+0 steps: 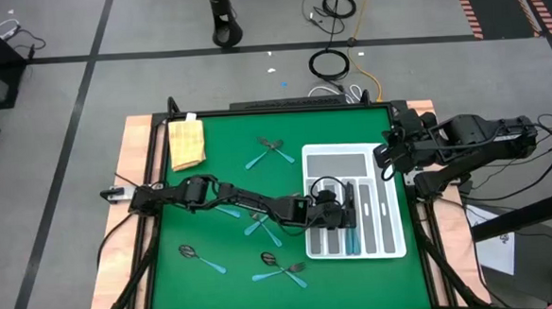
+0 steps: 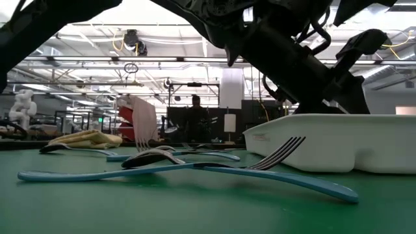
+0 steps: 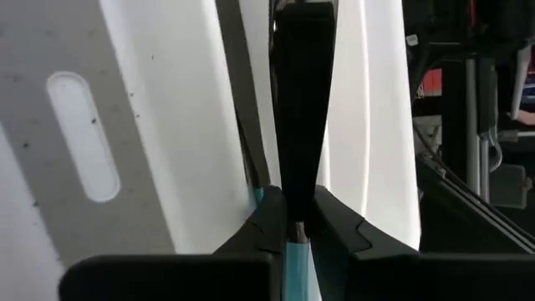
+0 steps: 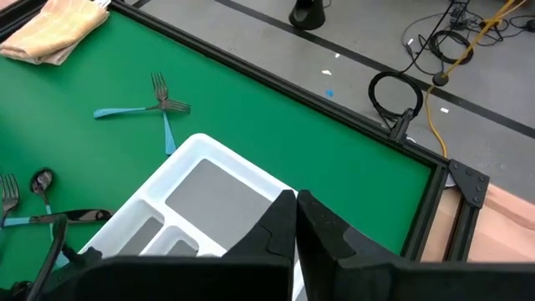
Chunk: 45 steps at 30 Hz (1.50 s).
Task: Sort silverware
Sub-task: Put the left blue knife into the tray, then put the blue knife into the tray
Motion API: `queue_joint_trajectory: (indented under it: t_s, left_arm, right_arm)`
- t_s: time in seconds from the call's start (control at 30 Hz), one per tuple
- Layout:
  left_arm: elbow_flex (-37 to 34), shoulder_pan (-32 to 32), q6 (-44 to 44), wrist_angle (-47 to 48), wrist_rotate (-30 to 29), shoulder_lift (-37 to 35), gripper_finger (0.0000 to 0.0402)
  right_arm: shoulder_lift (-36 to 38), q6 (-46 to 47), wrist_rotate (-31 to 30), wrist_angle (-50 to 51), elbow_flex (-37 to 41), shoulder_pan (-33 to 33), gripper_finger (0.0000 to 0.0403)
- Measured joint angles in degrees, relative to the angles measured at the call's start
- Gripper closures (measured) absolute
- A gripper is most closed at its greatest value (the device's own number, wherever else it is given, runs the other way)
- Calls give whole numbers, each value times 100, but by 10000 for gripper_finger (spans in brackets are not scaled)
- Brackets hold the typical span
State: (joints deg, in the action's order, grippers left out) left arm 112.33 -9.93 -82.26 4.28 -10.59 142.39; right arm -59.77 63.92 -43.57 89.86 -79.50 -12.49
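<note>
Looking down on the green tabletop (image 1: 225, 271), we log the left arm stretched across it from the left edge, its left hand (image 1: 340, 211) over the near left part of the white divided tray (image 1: 333, 156), which sits at the right side of the tabletop. In the left wrist view the fingers (image 3: 267, 221) are pinched nearly closed on a light-blue-handled utensil (image 3: 294, 259), with the white tray walls close beneath; we cannot tell whether it is fork, spoon or knife. One dark-looking piece (image 1: 372, 216) already lies in one of the tray's long slots.

The right arm waits off the right edge, its right hand (image 1: 386, 154) just beside the tray's far right corner; in the right wrist view its fingers (image 4: 276, 226) meet with nothing between them.

A folded yellow cloth (image 1: 186, 142) lies at the far left corner.

Loose silverware remains on the tabletop: a crossed pair of forks (image 1: 271, 152) left of the tray's far end, a spoon (image 1: 198, 258) near the front left, a crossed spoon and fork at the front centre, and more pieces (image 1: 259, 226) under the left forearm.
</note>
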Motion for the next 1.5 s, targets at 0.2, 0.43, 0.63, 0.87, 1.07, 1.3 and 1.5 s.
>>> queue_joint_trajectory:
  t_s: [0.2,0.43,0.63,0.87,1.07,1.3,1.5]
  left_arm:
    - [0,2,5,-307,112,0,310]
    - [0,4,7,-437,354,-2,284]
    - [-4,42,361,-1863,1001,-84,282]
    - [9,215,2327,-1521,1714,-1256,281]
    - [7,275,4902,2222,927,-2815,281]
    - [-222,372,4807,5044,-556,-3384,281]
    - [-986,497,5168,4821,180,-3026,281]
  right_arm:
    - [0,-128,9,-148,0,0,403]
    - [0,-140,17,-189,0,0,394]
    - [15,-394,38,-233,0,0,382]
    - [292,-732,19,-326,-52,-90,380]
    - [569,-765,7,-482,-70,-218,380]
    - [536,-932,0,-478,-70,-240,380]
    - [439,-1063,45,-469,-70,-241,380]
